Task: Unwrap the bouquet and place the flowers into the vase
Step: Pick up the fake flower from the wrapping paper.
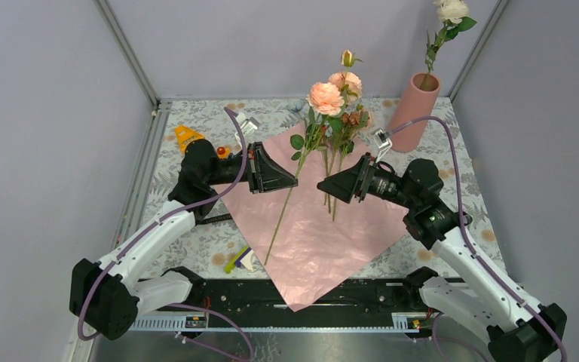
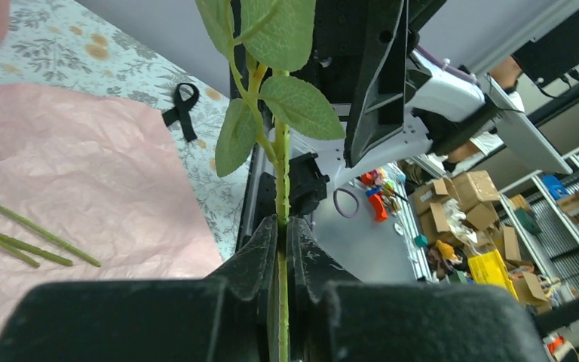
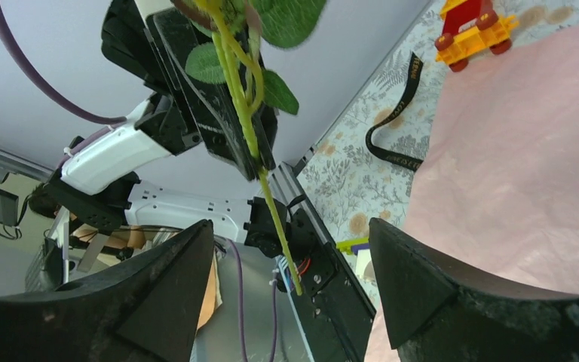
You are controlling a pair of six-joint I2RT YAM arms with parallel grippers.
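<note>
The left gripper [image 2: 281, 226] had its fingers pressed together on a thin green stem [image 2: 281, 177], pinching it just below a cluster of leaves. In the overhead view that stem ran from lower centre-left up to a peach-pink bloom [image 1: 326, 96]. It seemed to be held up off the sheet so that it could be handed across or carried off alone.

Facing it at centre frame, the right gripper [image 1: 320, 183] had its fingers [image 3: 422, 279] spread wide and held nothing. Its wrist view showed the pinched stem hanging in the gap ahead, so I judge it was lining up to take the stem, being the arm nearer the vase.

Beneath both lay one sheet of crinkled pink paper [image 1: 324, 234], opened flat, so the unwrapping looked done. Three loose stems [image 2: 22, 237] could be counted on it in the left wrist view, with peach and rust-brown blooms at upper centre in the overhead view.

One tall, matte salmon-pink cylinder vase [image 1: 415, 102] stood at upper right, holding one white flower [image 1: 452, 10]. Two black ribbons [image 2: 185, 109] lay off the paper on the floral tablecloth [image 1: 211, 245].
</note>
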